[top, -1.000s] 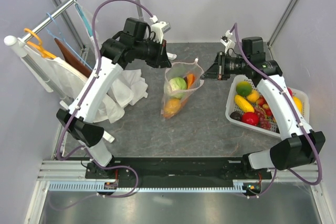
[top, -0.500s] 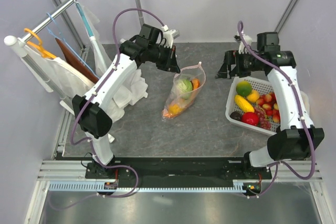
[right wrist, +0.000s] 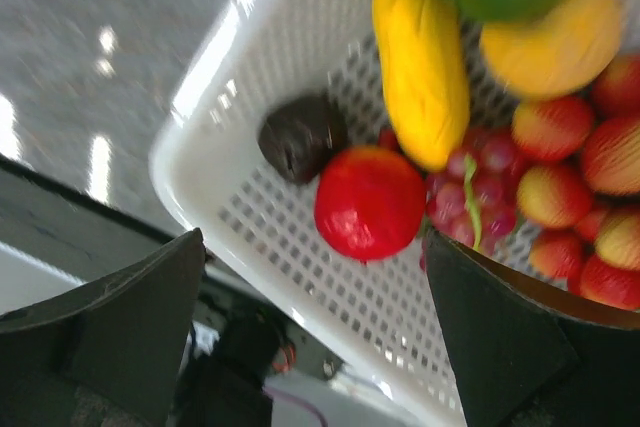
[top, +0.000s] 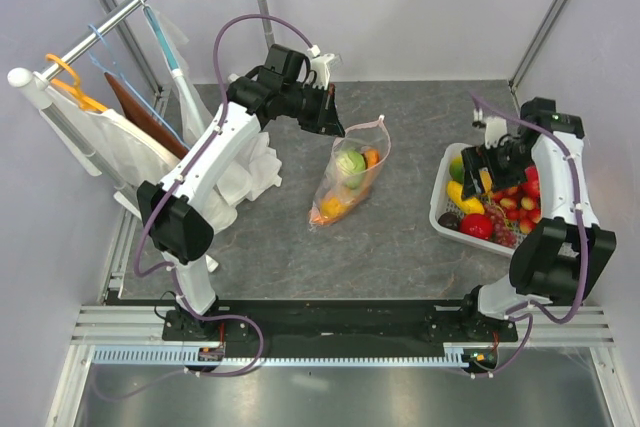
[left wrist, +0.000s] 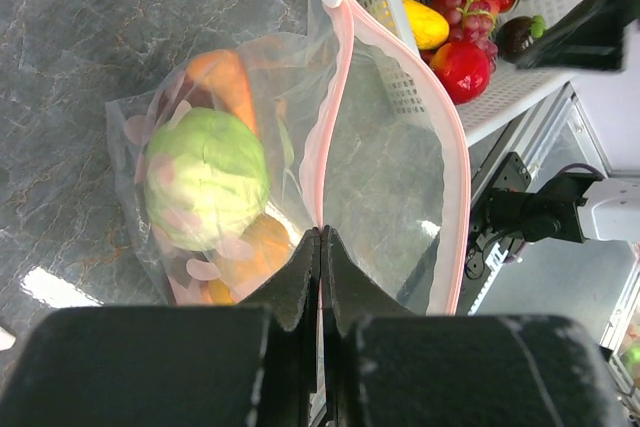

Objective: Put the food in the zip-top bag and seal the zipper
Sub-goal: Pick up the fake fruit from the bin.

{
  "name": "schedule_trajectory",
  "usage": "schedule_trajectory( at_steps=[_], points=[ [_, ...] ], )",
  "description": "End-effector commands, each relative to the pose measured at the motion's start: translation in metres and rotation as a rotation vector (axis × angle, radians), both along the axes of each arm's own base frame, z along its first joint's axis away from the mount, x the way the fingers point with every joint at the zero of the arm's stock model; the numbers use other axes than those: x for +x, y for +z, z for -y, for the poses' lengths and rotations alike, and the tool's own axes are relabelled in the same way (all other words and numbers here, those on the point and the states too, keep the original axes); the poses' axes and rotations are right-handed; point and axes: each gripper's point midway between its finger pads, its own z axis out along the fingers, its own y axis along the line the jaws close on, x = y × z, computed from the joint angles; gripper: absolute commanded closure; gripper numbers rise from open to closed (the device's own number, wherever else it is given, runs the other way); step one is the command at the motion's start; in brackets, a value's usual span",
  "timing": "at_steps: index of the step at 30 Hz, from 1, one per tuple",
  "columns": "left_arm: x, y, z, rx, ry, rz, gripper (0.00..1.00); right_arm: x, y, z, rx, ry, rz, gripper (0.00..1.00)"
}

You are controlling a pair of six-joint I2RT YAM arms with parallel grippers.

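Clear pink-dotted zip-top bag is pinched up by left gripper, presumably for loading; right gripper is spread wide over white slatted basket.

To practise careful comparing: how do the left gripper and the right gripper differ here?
The left gripper is shut, pinching the zip-top bag's mouth edge; the right gripper is open and empty. The left gripper is at the bag; the right gripper hangs over the white basket. Both have black fingers.
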Motion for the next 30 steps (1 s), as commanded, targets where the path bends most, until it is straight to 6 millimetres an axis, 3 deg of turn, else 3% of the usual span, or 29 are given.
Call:
schedule_trajectory(
  at_steps=[1,16,30],
  points=[
    [-0.006,0.030,0.005,-0.077,-0.012,0.035,0.98,-0.045,-0.031,0.024,-0.158,0.067,-0.181,0.02],
    [-0.009,0.030,0.004,-0.087,-0.016,0.032,0.98,-0.044,-0.093,0.040,-0.243,-0.216,-0.213,0.02],
    [-0.005,0.024,0.005,-0.079,-0.015,0.030,0.98,-0.057,-0.122,0.027,-0.193,-0.172,-0.336,0.02]
  ],
)
